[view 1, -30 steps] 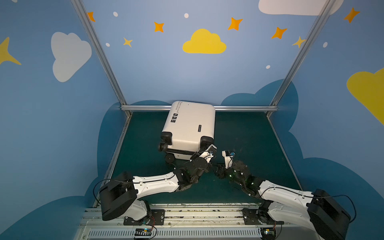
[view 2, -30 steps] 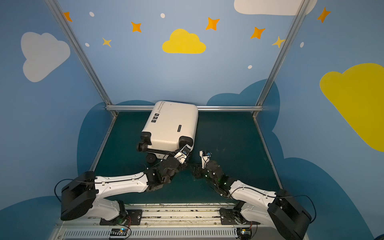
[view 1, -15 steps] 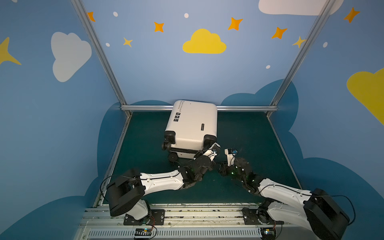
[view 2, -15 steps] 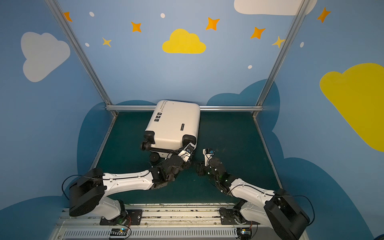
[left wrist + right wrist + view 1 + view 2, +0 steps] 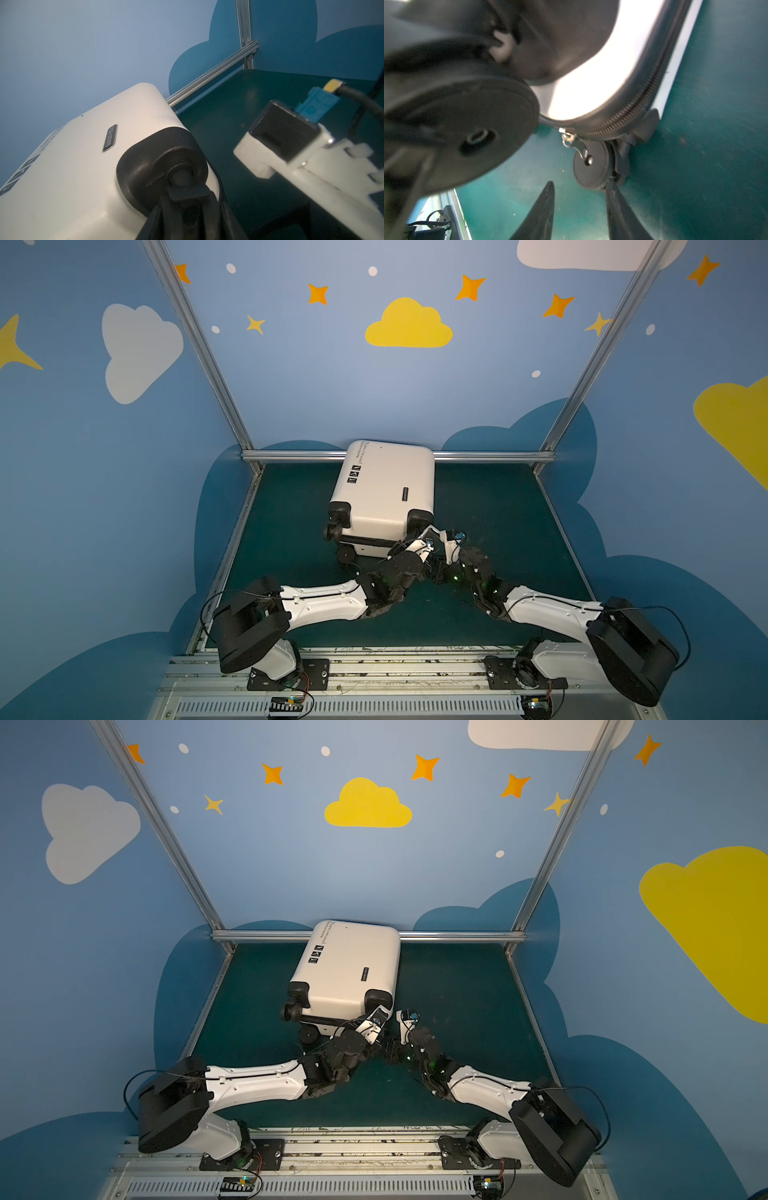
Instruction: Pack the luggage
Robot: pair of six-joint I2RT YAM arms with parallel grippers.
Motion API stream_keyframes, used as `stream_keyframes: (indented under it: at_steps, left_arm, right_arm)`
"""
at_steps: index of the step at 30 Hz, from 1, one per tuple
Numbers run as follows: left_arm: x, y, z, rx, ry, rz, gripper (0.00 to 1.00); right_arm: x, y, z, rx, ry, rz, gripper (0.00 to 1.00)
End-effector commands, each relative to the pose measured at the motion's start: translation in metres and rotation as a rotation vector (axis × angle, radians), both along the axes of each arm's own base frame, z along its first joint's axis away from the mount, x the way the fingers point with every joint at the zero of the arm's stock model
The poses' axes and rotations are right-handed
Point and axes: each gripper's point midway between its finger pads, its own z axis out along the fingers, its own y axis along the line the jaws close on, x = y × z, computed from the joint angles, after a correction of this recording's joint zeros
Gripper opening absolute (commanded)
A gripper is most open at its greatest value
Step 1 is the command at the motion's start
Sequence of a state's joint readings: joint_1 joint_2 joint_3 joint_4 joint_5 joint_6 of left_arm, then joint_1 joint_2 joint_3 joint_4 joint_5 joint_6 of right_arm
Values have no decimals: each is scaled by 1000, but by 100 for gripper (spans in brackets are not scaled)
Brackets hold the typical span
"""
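The luggage, a cream-white hard-shell suitcase, lies zipped up on the green mat near the back rail, wheels toward me. My left gripper is shut on the fork of its near right wheel, at the corner seen in a top view. My right gripper is open and holds nothing, low beside the same corner. One of its fingertips touches the lower wheel. The zipper pull hangs just beyond the tips from the black zipper band.
The aluminium back rail runs right behind the suitcase. Side rails edge the green mat. The two wrists sit close together. The right wrist camera shows in the left wrist view.
The left arm has pushed forward, turning the suitcase slightly with its wheel end held. The right gripper has moved in closer to that corner and its jaws have narrowed.
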State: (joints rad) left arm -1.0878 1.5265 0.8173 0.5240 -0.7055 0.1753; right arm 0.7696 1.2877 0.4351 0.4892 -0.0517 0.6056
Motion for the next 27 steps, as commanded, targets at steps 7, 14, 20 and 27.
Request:
stream_keyframes:
  at_steps: [7,14,20,27]
  left_arm:
    - [-43,-54,38,-157,-12,-316,3]
    - [-43,-53,38,-165,-11,-315,3]
    - [-44,-52,37,-170,-6,-316,3]
    - [-44,-51,36,-173,-2,-314,3]
  right_arm:
    - [16,20,12,46,-33,-18,31]
    - [23,22,6,44,-33,-59,26]
    - [30,24,7,59,-36,-85,24]
    - [35,31,6,60,-33,-89,22]
